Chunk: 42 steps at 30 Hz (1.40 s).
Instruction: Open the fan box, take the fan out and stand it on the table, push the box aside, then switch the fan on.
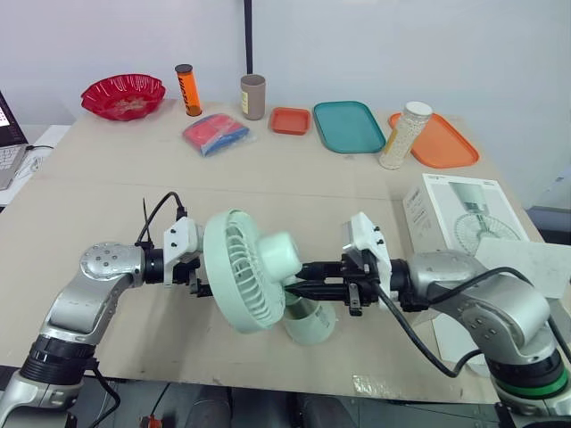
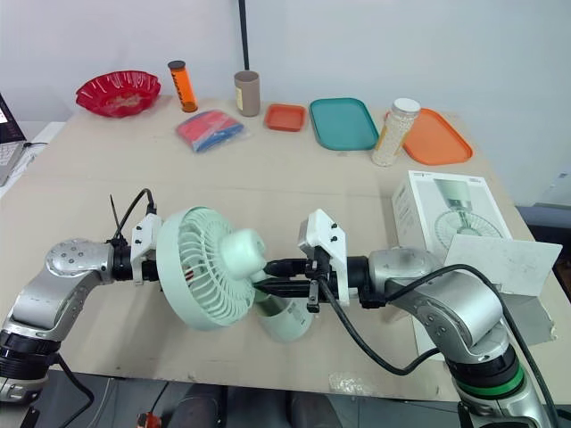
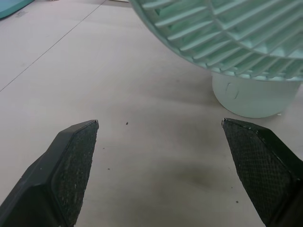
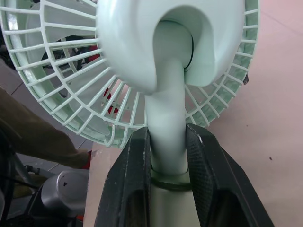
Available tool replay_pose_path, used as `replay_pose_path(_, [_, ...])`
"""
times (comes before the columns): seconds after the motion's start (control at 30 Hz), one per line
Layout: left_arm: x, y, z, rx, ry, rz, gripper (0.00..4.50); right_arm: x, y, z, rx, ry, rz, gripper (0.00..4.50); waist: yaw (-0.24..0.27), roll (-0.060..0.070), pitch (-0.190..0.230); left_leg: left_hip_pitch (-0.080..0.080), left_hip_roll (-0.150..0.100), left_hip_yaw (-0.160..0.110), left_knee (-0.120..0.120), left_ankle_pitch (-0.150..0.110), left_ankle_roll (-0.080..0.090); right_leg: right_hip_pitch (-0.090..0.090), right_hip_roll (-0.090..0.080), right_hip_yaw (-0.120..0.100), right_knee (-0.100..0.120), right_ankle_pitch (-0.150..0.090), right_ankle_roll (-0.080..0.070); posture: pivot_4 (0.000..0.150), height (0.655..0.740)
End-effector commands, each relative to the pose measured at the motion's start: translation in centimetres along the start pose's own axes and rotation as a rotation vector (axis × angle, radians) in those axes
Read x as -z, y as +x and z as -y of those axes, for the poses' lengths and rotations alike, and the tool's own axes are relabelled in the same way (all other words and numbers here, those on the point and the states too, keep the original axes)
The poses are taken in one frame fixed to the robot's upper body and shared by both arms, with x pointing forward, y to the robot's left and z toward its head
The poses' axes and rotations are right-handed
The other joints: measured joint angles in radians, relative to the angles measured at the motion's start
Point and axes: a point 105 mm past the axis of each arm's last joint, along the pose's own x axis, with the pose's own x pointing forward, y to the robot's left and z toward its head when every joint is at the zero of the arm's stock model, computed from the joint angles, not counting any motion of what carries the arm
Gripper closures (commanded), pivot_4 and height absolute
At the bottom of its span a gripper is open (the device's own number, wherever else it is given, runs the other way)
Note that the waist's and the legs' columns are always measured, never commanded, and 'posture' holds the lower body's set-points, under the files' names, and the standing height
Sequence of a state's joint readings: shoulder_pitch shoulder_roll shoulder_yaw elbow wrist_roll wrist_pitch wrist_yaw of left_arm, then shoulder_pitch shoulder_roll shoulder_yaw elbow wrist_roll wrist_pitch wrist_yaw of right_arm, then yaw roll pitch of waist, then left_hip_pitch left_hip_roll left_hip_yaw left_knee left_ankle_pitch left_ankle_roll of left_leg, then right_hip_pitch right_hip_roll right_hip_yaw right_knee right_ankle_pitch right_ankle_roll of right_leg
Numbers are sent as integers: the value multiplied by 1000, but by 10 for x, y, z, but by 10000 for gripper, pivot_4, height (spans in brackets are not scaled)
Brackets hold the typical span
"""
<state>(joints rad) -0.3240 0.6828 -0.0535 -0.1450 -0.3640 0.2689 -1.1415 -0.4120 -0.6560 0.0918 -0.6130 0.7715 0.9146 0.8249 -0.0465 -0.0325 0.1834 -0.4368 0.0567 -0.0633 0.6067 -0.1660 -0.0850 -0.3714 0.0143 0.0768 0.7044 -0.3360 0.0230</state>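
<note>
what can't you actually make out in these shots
Whether the fan is running: blades hidden behind its grille, all views.
Tips of the left hand: behind the fan head, eye views.
Inside of the fan box: behind its flap and the right arm, eye views.
Stem where the right hand clamps it: covered by its fingers, right wrist view.
The laptop: cut by the left edge, eye views.

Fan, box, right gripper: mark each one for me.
fan point(image 1: 239, 267): left eye view, on the round grille.
box point(image 1: 457, 212): left eye view, on the printed top face.
right gripper point(image 4: 168, 133): right wrist view, midway between the fingertips, which are closed on the fan's stem.
</note>
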Motion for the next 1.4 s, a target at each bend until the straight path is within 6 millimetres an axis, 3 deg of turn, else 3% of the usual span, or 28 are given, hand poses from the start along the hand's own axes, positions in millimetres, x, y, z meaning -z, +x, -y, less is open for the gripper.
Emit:
replay_pose_path(0.03, [-13,-2,-7,-17,52,24,614,-23,7,-3,-2,-97,85,34945,0,0,0,0,0,0,0,0,0,0,0,0,0,0,0,1500,7400])
replay_pose_path(0.33, [-14,-9,-9,-33,69,12,614,-42,16,10,74,-172,214,34945,0,0,0,0,0,0,0,0,0,0,0,0,0,0,0,1500,7400])
replay_pose_path(0.53, [-14,-11,-8,-32,68,5,614,-29,21,9,67,-202,209,34945,0,0,0,0,0,-1,0,0,0,0,0,0,0,0,0,1500,7400])
replay_pose_path(0.77, [-11,-18,-4,-17,48,-24,614,0,10,7,90,-229,180,34945,0,0,0,0,0,-1,0,0,0,0,0,-1,1,0,0,1500,7400])
replay_pose_path(1.4, [-6,0,-10,133,50,-47,614,18,-3,3,99,-162,104,34945,1,0,0,6,-1,-1,1,0,0,6,0,0,2,-1,1,1500,7400])
